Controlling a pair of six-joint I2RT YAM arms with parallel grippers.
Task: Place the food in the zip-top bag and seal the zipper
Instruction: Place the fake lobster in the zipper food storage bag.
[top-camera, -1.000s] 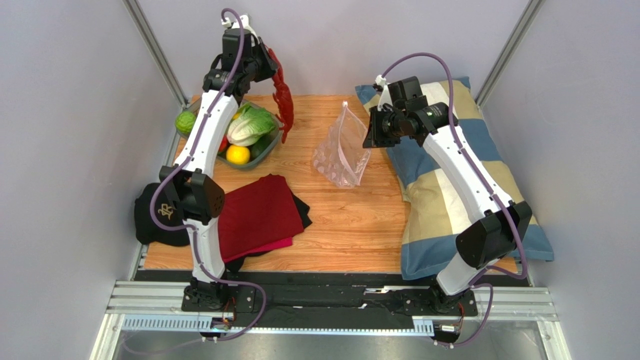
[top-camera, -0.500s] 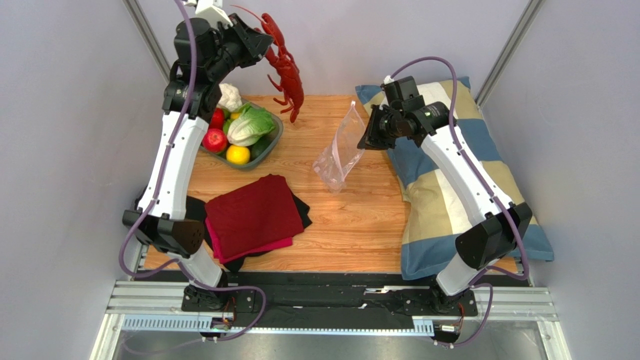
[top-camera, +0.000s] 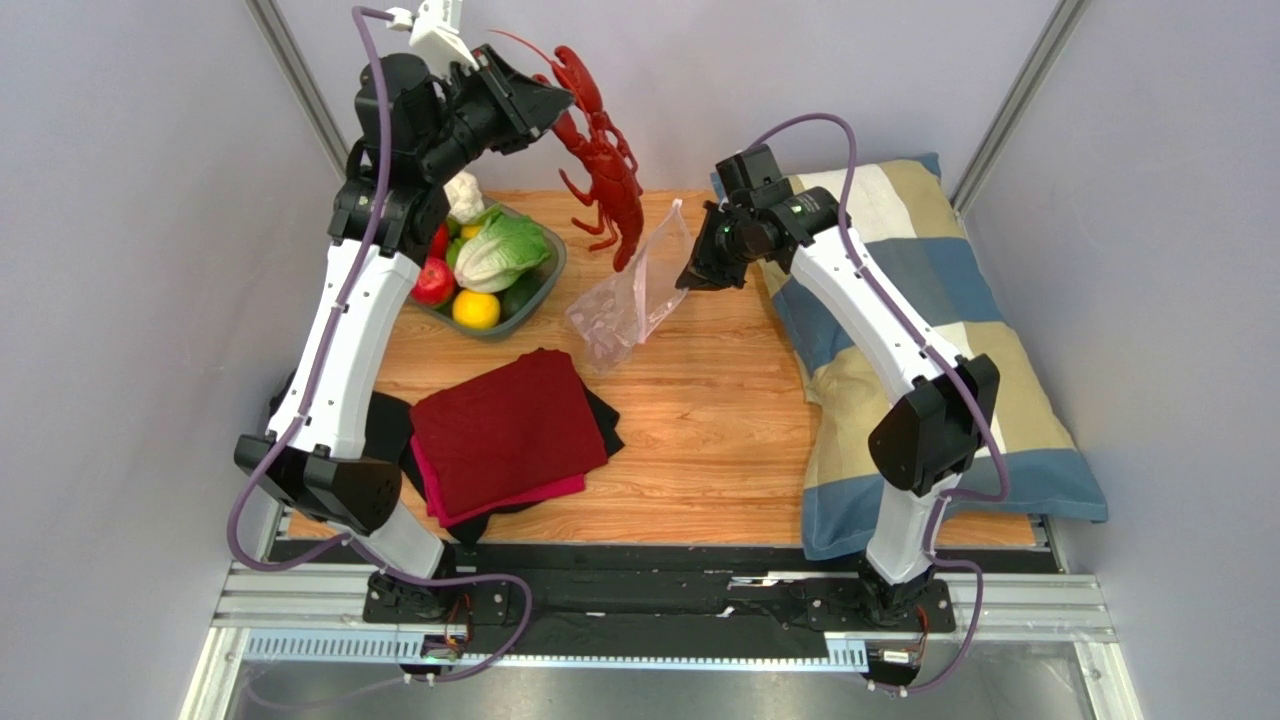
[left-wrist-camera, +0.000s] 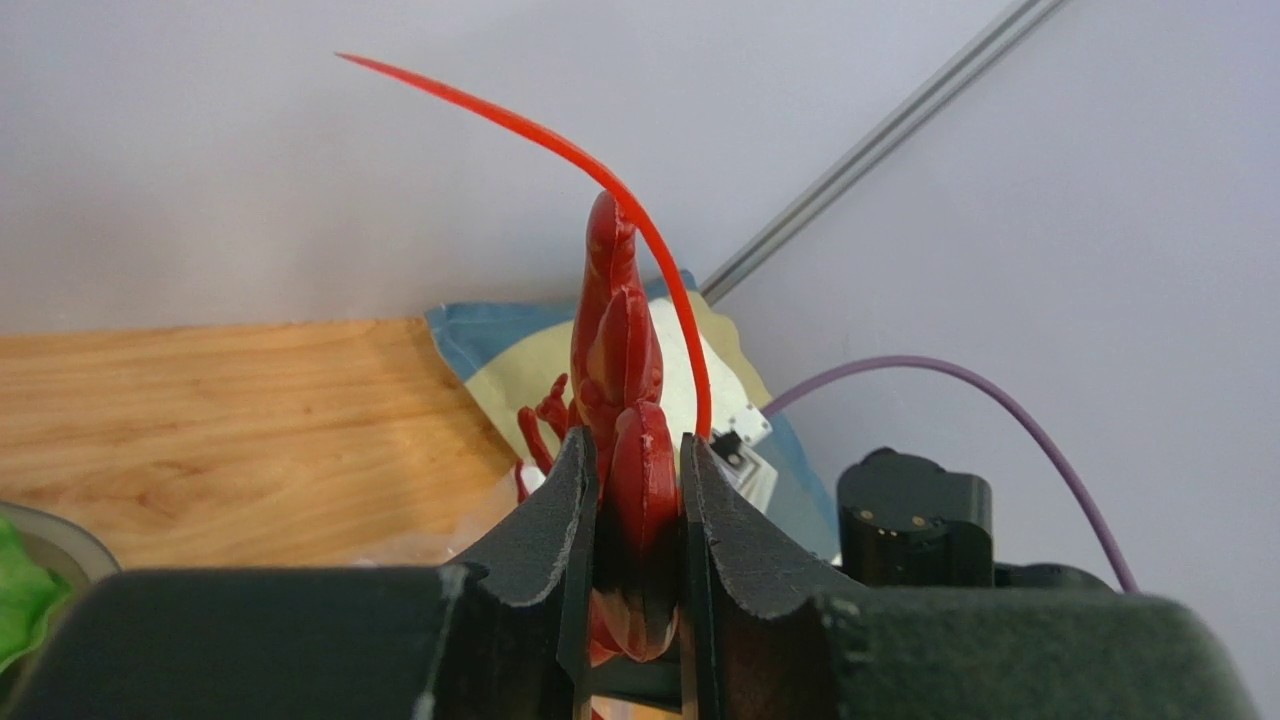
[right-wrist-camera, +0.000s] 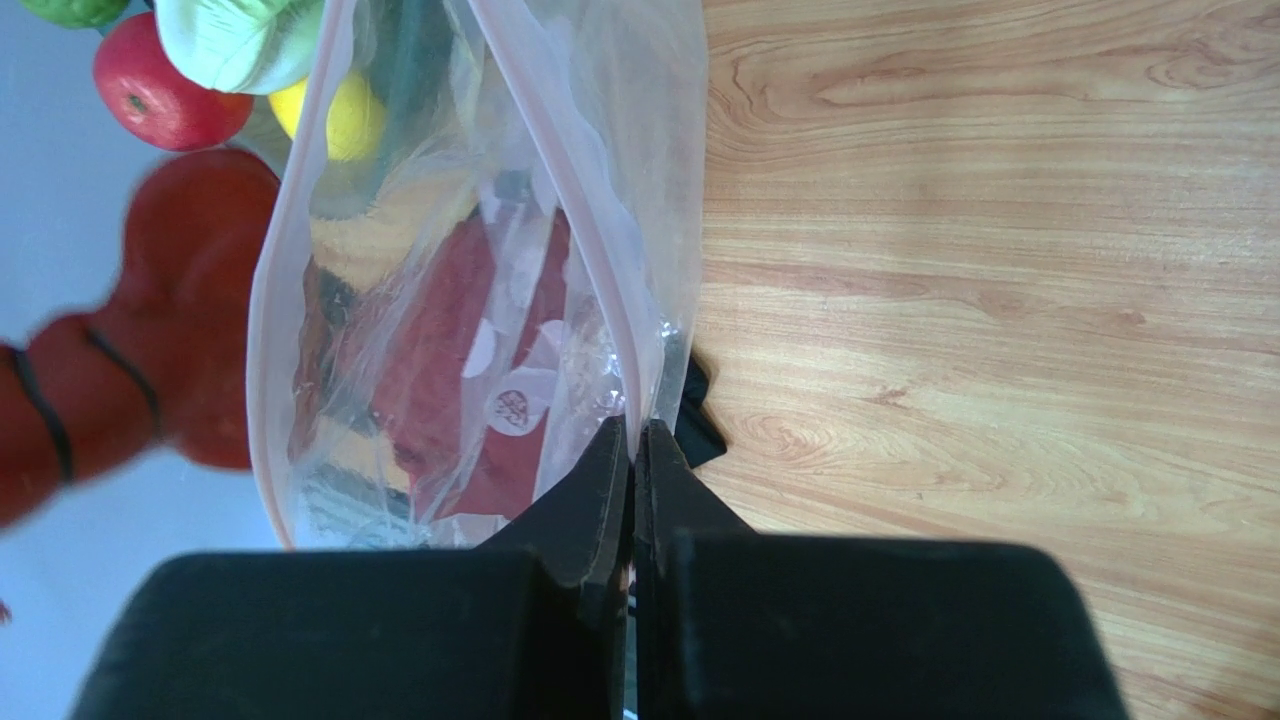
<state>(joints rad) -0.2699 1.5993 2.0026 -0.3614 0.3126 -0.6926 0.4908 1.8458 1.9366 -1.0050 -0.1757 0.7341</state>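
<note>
Folded red cloth (top-camera: 504, 428) nearest, near-left of zip-top bag (top-camera: 619, 308); not food, leave.
Right hand (right-wrist-camera: 631, 432) clenched on bag's mouth edge at zipper (right-wrist-camera: 579, 225), holding bag up over desk (top-camera: 706, 435). Mouth gapes up for loading; bag looks empty.
Bowl (top-camera: 553, 285) of other produce left of bag.
Lobster (top-camera: 601, 150) just above-left of bag mouth, pinched in left hand (left-wrist-camera: 631, 465), hanging toward opening.
Zipper unsealed.

Lab test booth: plain grey walls (top-camera: 135, 225), aluminium mounting rail (top-camera: 1037, 608).
</note>
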